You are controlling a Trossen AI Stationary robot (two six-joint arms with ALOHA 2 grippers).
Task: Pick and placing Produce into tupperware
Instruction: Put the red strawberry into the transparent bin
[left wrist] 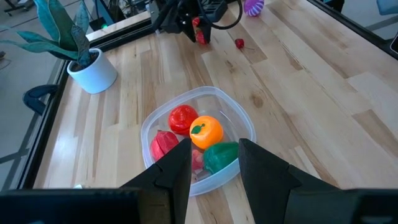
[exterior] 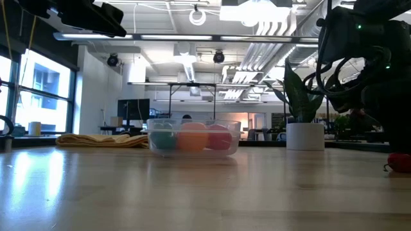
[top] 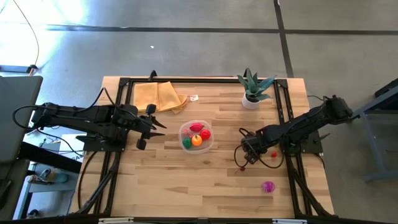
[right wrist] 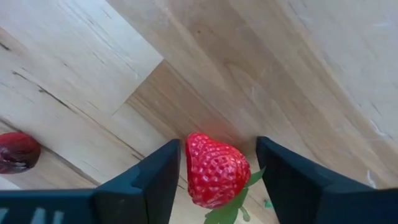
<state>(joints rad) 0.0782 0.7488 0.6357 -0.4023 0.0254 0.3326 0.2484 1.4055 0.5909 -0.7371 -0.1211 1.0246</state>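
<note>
- Step in hand: the right pincer is taking a toy strawberry, one piece of the produce, off the bench. In the right wrist view the red berry sits between the two dark fingers with a gap on each side, so the pincer is released and not yet gripping.
- Position: in the high view the right pincer hangs over the bench to the right of the tupperware, well apart from it.
- Tupperware: it lies near mid-bench and already holds a red tomato-like piece, an orange piece, a green piece and another red piece.
- Still loose: a small dark red piece beside the strawberry, and a magenta piece nearer the bench's front edge.
- Next move, as judged: clench on the strawberry, lift, carry it leftward over the tupperware and let go inside the rim.
- Left pincer: partly shut, holding nothing, waiting just to the left of the tupperware.
- Hard to make out: the low view cuts off the strawberry at its right edge, and the right arm's bulk hides the fingertips there; whether the fingertips touch the bench cannot be told. The green piece is partly hidden behind the left fingers.
- Not in play: a potted plant and a folded tan cloth at the far side.
</note>
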